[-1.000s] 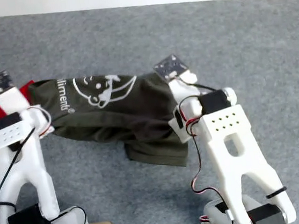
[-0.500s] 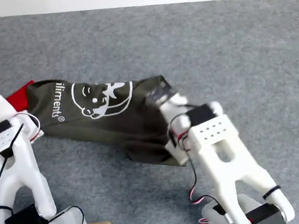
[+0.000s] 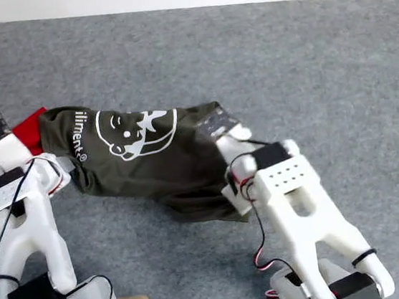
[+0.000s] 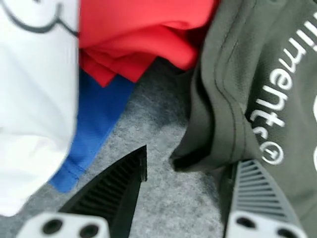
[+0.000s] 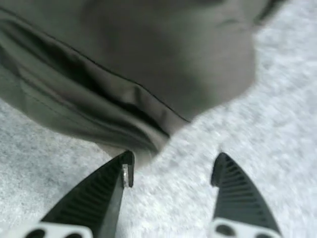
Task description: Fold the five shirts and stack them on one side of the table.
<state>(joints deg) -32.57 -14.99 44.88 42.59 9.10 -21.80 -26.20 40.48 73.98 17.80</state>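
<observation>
Two sets of parted jaws flank the crumpled dark olive cotton shirt (image 3: 180,173) on the grey felt table (image 3: 320,71): right gripper (image 5: 173,171) at its plain end, left gripper (image 4: 193,173) at its lettered hem. Past that hem lie a red shirt (image 4: 143,34), a blue shirt (image 4: 94,124) and a white shirt (image 4: 34,99)

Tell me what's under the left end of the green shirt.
A red shirt pokes out from under the green shirt there; how far it runs beneath is hidden. Elsewhere its edges lie on the grey table.
</observation>
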